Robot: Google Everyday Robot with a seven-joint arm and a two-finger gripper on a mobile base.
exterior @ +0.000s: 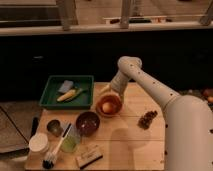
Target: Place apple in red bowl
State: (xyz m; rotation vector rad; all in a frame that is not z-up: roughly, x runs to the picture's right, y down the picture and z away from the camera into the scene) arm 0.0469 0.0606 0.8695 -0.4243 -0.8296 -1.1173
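Note:
The apple (107, 106), small, round and pale yellow-orange, lies inside the shallow orange-red bowl (119, 105) in the middle of the wooden table. My gripper (107, 91) hangs just above the bowl's far rim, a little above the apple and apart from it. It is open and holds nothing. My white arm comes in from the lower right and bends at an elbow above the bowl.
A dark maroon bowl (88, 123) stands left of and nearer than the red bowl. A green tray (52, 93) at the left holds a blue sponge (65, 86) and an elongated yellow item (70, 95). A grape cluster (147, 119) lies to the right. Cups (69, 142) and a brush (50, 159) stand at the front left.

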